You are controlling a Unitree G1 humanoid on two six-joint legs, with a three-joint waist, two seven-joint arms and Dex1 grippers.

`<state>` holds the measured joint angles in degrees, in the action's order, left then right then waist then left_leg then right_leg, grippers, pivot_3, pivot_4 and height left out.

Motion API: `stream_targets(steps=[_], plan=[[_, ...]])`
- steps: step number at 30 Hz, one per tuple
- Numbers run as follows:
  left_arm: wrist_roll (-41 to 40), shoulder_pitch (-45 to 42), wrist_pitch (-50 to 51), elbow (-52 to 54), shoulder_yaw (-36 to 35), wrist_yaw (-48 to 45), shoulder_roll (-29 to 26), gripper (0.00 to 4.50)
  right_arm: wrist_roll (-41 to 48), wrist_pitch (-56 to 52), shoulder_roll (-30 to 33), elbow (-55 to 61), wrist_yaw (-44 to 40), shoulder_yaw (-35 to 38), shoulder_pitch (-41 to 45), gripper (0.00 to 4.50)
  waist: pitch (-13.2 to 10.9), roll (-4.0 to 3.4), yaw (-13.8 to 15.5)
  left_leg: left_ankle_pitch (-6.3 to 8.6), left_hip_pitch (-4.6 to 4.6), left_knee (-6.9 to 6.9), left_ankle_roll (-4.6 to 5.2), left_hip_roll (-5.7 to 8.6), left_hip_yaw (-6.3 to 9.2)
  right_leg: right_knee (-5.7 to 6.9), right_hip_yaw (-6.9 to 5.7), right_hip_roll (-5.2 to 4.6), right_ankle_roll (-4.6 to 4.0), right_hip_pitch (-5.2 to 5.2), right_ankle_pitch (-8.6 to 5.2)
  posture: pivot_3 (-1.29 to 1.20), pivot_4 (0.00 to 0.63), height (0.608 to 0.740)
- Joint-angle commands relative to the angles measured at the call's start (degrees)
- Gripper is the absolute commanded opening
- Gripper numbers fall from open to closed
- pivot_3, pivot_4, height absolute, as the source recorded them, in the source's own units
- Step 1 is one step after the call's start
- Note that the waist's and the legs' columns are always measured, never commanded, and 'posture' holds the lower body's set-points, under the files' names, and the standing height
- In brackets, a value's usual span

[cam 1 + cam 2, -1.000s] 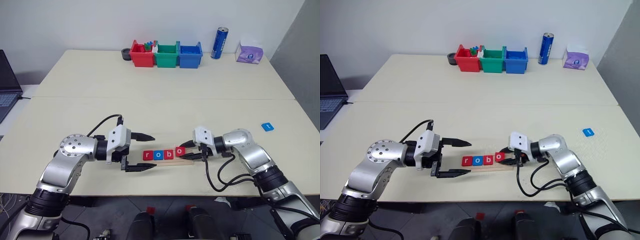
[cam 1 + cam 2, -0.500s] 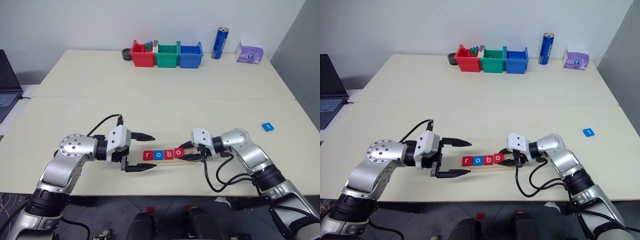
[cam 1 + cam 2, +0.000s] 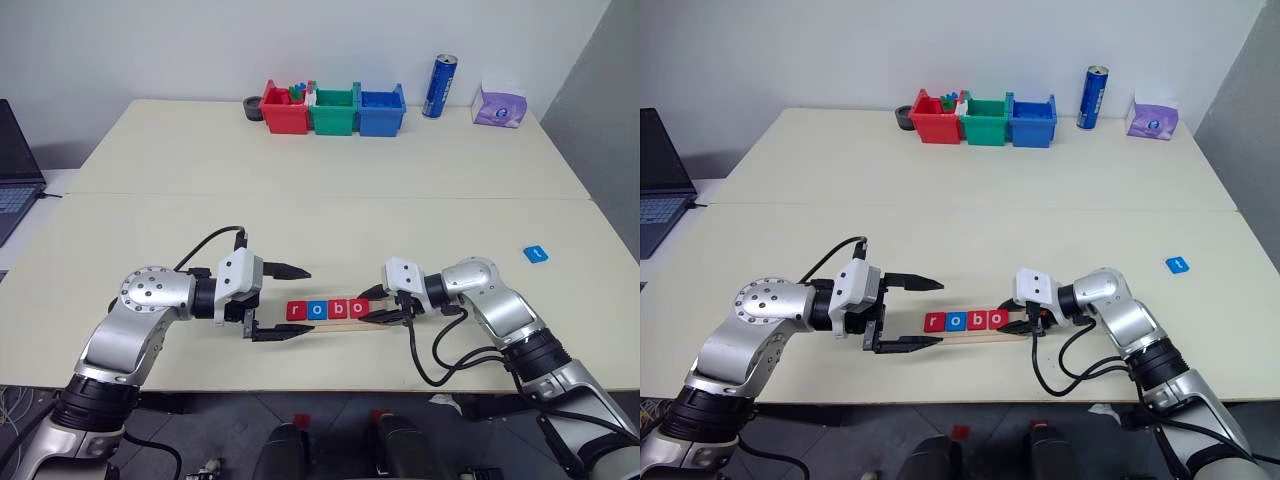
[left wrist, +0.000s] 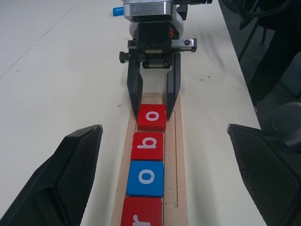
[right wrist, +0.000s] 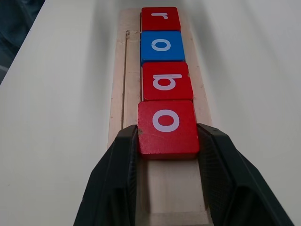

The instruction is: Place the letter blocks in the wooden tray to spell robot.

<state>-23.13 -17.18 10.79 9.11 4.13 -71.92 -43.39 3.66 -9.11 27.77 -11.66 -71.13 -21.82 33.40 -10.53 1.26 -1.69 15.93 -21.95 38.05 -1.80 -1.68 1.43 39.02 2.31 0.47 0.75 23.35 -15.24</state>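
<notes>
While right gripper (image 5: 167, 141) is pinching the fourth block (image 5: 167, 127) into the wooden tray (image 3: 375, 322), left gripper (image 3: 290, 302) is hanging spread; blue t block (image 3: 536, 254) needs fetching next.

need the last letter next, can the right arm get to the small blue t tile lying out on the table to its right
Probably yes: the small blue t tile lies alone on bare cream table with nothing around it, though the right gripper first has to let go of the red o tile.

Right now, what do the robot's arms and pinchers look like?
Both arms are shiny silver metal with black joints. A round silver disc with small holes sits on the left arm. Each wrist has a white block. The left gripper and right gripper have two pointed black fingers. Black cables loop beside each arm.
</notes>
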Motion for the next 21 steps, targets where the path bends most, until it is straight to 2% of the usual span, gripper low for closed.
stream_targets(steps=[1, 5, 6, 17, 21], plan=[[0.1, -1.0, -0.8, 1.3, -0.6, 0.2, 0.0, 4.50, 0.5, 1.2, -0.3, 0.5, -0.6, 0.5, 1.3, 2.80, 0.0, 0.00, 0.0, 0.00, 0.00, 0.00, 0.00, 0.00, 0.00, 0.00, 0.00, 0.00, 0.00, 0.00, 0.00, 0.00, 0.150, 0.740], [0.2, -1.3, -0.7, 1.3, -0.3, 0.4, 0.3, 4.50, 0.4, 1.3, -0.5, 0.2, -0.2, 0.8, 1.6, 4.25, 0.0, 0.00, 0.0, 0.00, 0.00, 0.00, 0.00, 0.00, 0.00, 0.00, 0.00, 0.00, 0.00, 0.00, 0.00, 0.00, 0.150, 0.740], [0.3, -1.3, -0.7, 1.3, -0.3, 0.4, 0.4, 4.50, 0.4, 1.2, -0.6, 0.0, -0.1, 0.9, 1.8, 4.46, 0.0, 0.00, 0.0, 0.00, 0.00, 0.00, 0.00, 0.00, 0.00, 0.00, 0.00, 0.00, 0.00, 0.00, 0.00, 0.00, 0.150, 0.740], [0.6, -1.4, -0.9, 1.4, -0.1, 0.5, 1.1, 4.50, 5.5, -5.7, 0.0, 3.8, -0.6, 4.6, 2.1, 4.46, 0.0, 0.00, 0.0, 0.00, 0.00, 0.00, 0.00, 0.00, 0.00, 0.00, 0.00, -0.01, 0.00, 0.00, 0.00, 0.00, 0.150, 0.740], [0.6, -1.2, -0.9, 1.6, -0.1, 0.5, 1.2, 4.50, 8.5, -8.9, 1.8, 9.5, -2.3, 5.1, -0.8, 3.54, 0.0, 0.00, 0.0, 0.00, -0.01, 0.00, 0.00, 0.00, 0.04, 0.01, 0.01, -0.01, 0.00, 0.00, 0.00, 0.00, 0.150, 0.740]])
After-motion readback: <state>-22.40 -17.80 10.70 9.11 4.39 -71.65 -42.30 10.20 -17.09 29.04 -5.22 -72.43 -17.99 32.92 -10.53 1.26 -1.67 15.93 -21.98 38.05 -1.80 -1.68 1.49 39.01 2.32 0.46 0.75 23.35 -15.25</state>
